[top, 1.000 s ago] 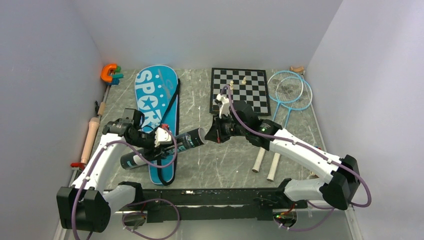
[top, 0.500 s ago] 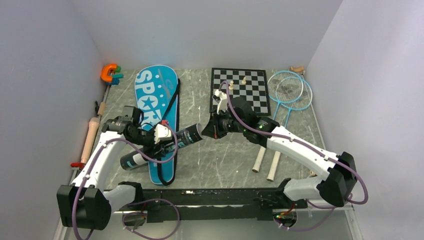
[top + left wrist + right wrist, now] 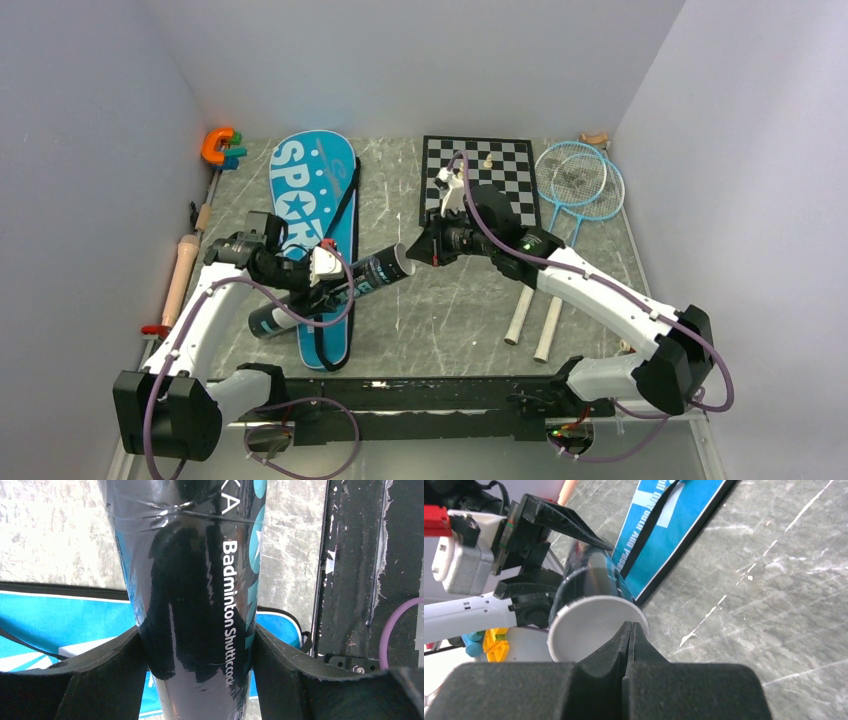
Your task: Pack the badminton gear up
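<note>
- Our left gripper (image 3: 197, 647) is clamped on the black tube (image 3: 185, 555). One pad presses each side of it, level with the lower half of the white words "Badminton Shuttlecock".
- From above, the left gripper (image 3: 335, 285) grips the black tube (image 3: 380, 272) near the middle of its length. The tube runs slantwise, its capped end pointing towards our right arm.
- The tube's other end reaches over the lower part of the blue bag (image 3: 300, 180). The bag lies flat on the table (image 3: 440, 320) with "SPORT" facing up, and in the left wrist view its blue cloth shows beneath the tube.
- Our right gripper (image 3: 629, 630) has its fingers pressed tight together with nothing seen between them.
- Its tips sit right at the lower edge of the white cap (image 3: 589, 627) that closes the tube's end. We cannot tell whether they touch it.
- Seen from above, the right gripper (image 3: 428, 250) stands just beside that cap.
- Beyond the right arm, the chessboard (image 3: 500, 170) lies with a few pieces on it.
- The two rackets (image 3: 585, 185) lie side by side at the right of the board, heads far and white handles towards us.
- An orange clamp (image 3: 218, 145) rests in the far left corner.
</note>
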Robot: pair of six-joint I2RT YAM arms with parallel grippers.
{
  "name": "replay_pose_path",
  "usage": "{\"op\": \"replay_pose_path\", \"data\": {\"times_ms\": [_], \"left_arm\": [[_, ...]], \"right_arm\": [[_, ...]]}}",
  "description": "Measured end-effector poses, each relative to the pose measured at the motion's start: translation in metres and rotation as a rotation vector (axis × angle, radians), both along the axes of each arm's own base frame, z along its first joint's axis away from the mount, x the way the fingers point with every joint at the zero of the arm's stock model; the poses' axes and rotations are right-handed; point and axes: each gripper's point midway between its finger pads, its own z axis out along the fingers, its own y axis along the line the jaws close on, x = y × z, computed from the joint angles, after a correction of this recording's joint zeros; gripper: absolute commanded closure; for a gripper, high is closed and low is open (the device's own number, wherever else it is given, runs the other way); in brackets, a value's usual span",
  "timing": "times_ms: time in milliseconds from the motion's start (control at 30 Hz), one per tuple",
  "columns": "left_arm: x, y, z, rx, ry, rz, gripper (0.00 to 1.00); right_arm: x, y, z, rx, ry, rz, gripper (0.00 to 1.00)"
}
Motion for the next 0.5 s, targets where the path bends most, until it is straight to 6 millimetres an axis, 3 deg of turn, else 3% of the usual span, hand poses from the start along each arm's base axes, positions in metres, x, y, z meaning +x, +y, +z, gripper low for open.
{"op": "replay_pose_path", "data": {"times_ms": [233,267,433,500], "left_arm": [[-0.001,0.007,-0.005,0.039,0.013,0.018,1.00],[-0.001,0.007,-0.005,0.040,0.014,0.021,1.00],[0.015,0.007,-0.001,0.018,0.007,0.097,0.98],[0.030,0.019,-0.001,0.006,0.032,0.195,0.98]], "right_arm": [[0.009,0.015,0.004,0.027,0.000,0.020,1.00],[0.009,0.015,0.004,0.027,-0.001,0.020,0.96],[0.020,0.007,0.020,0.017,-0.025,-0.010,0.48],[0.032,-0.003,0.031,0.024,-0.048,-0.051,0.40]]}}
